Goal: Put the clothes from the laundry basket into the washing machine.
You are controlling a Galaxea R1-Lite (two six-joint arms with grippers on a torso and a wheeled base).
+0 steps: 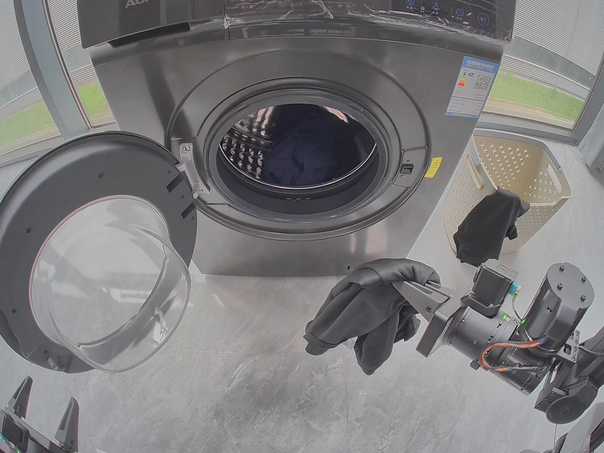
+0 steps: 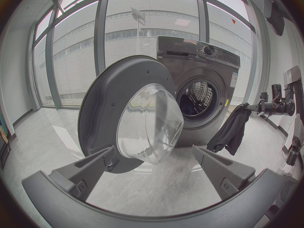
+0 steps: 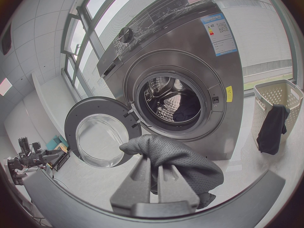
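Observation:
The grey washing machine (image 1: pixel 302 58) stands in front of me with its round door (image 1: pixel 94 246) swung open to the left. Dark clothes (image 1: pixel 308 146) lie inside the drum. My right gripper (image 1: pixel 409 287) is shut on a dark grey garment (image 1: pixel 365 316), which hangs above the floor below and right of the drum opening. The same garment (image 3: pixel 177 159) drapes over the shut fingers in the right wrist view. A beige laundry basket (image 1: pixel 522 171) stands right of the machine with a black garment (image 1: pixel 487 224) hanging over its front rim. My left gripper (image 2: pixel 152 155) is open, low at the left, facing the door.
The open door (image 2: pixel 126 111) with its clear bulging window juts out over the floor on the left. Grey tiled floor (image 1: pixel 251 379) lies free between me and the machine. Windows run behind the machine and basket.

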